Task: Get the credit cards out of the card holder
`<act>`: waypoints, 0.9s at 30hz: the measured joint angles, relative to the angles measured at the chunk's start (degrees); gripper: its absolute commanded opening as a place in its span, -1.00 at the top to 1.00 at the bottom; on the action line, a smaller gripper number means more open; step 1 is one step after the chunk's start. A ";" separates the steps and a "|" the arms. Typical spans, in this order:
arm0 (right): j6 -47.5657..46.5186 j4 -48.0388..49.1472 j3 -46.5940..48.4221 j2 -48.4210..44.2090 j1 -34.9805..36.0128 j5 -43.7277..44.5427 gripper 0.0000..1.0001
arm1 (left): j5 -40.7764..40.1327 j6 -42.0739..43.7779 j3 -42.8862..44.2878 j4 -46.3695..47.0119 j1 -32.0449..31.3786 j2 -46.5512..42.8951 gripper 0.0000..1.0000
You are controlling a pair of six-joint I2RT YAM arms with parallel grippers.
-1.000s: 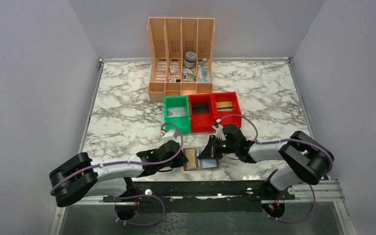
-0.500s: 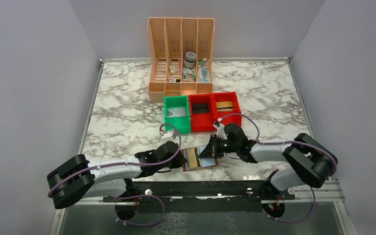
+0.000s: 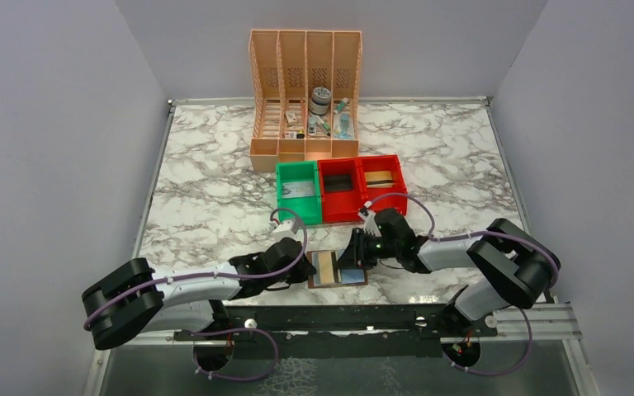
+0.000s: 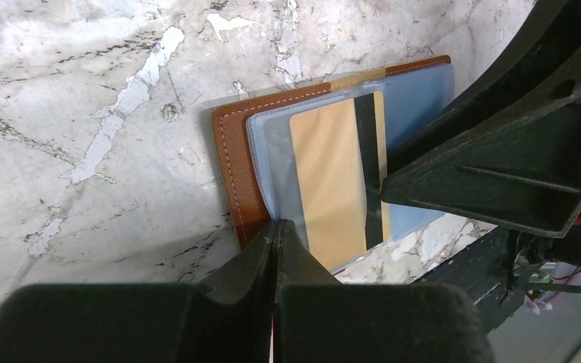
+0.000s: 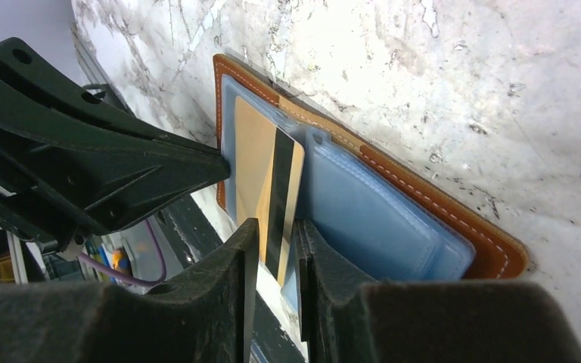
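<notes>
The card holder lies open on the worktop, its gold card only partly out. The left tool is closed at the holder's edge. The right tool stands slightly parted around the card, so pulling it out seems unfinished.

The small brown leather bifold card holder has pale stitching and pale blue translucent sleeves. In it, the thin tan-gold plastic credit card carries a black stripe. Under the holder the white marble table is veined grey; beyond it stand a green plastic bin and red plastic bins.
</notes>
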 measured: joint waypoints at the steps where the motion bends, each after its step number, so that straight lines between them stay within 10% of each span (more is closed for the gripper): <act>1: -0.11 0.04 0.20 0.39 0.00 0.00 0.49 | 0.00 0.00 0.02 0.02 0.00 0.02 1.00; 7: -0.28 2.82 0.81 3.85 -0.26 -1.46 0.97 | 0.00 0.00 0.04 0.11 0.00 0.11 1.00; 22: -1.88 0.42 -0.70 0.44 -3.89 -0.76 0.98 | -1.11 -0.07 0.11 -3.13 0.00 -2.25 1.00; 27: -2.10 1.22 -1.05 0.44 -4.39 -2.08 0.98 | -1.55 0.04 0.11 -5.40 0.00 -3.56 0.41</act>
